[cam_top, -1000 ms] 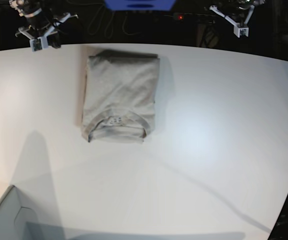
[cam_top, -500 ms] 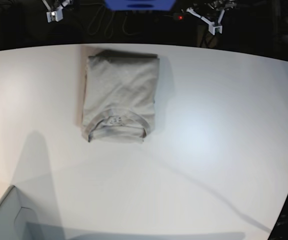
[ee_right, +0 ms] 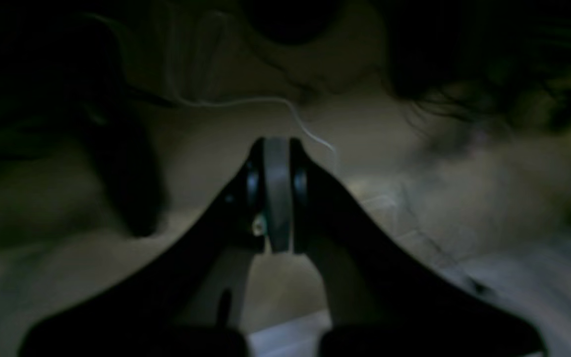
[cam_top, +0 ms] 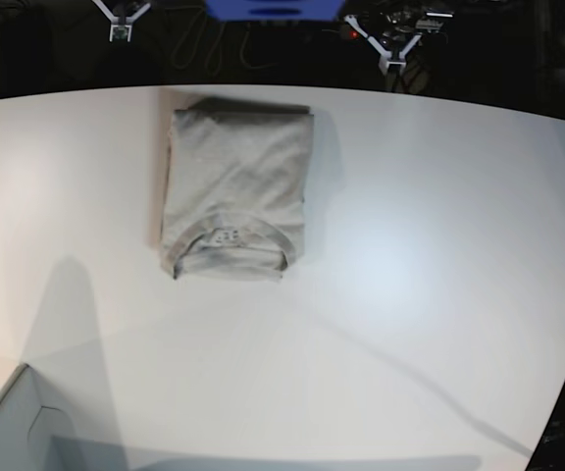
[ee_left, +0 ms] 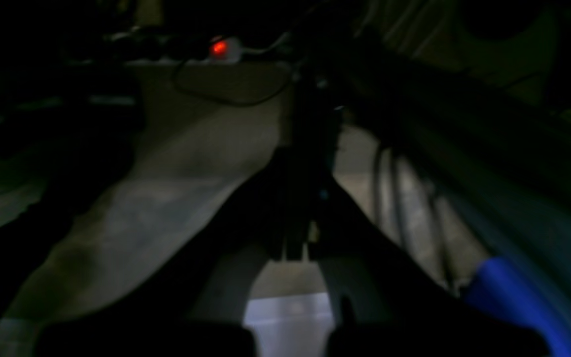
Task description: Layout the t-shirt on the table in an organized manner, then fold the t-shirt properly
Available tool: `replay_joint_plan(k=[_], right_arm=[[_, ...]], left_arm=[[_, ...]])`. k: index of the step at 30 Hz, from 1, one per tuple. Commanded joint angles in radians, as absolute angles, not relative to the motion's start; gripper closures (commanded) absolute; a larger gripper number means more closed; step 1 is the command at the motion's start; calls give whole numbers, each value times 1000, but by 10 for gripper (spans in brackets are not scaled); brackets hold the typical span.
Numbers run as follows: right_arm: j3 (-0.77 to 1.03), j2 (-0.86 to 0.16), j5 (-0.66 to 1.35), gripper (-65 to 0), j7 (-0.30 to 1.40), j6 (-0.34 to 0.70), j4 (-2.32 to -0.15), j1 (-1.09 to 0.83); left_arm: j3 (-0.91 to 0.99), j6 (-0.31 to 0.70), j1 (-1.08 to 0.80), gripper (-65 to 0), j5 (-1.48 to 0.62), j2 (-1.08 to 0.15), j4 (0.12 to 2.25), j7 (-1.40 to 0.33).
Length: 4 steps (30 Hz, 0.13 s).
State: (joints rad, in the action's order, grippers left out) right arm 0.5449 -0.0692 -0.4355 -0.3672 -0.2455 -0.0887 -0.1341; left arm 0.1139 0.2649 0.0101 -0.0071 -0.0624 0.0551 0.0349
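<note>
Both arms have moved lower since the earlier frames: left fingers [cam_top: 392,61] and right fingers [cam_top: 121,31] now sit past the far edge of the large smooth white desk [cam_top: 430,255], over the dark background. Both pairs are pressed together, holding nothing. Likely parked clear because the fold looks finished.

The plain light grey-beige short-sleeved cotton t-shirt [cam_top: 235,186] lies flat on the desk, well clear of both fingers and nearer the right pair. It forms a compact rectangle, ribbed collar and neck label facing up at its near end, edges fairly square.
</note>
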Motion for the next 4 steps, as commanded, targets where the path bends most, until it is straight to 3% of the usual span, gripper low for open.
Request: replay_joint_plan(k=[1,4], right_arm=[[545,-79,-435,0,-381,-305,-81,-130],[545,-56,-437,0,-377,-409,-82,-116]], left_arm=[[122,265,10,0,-7,-76,58,38],[162,240,12,0,-7,-76,56,36]])
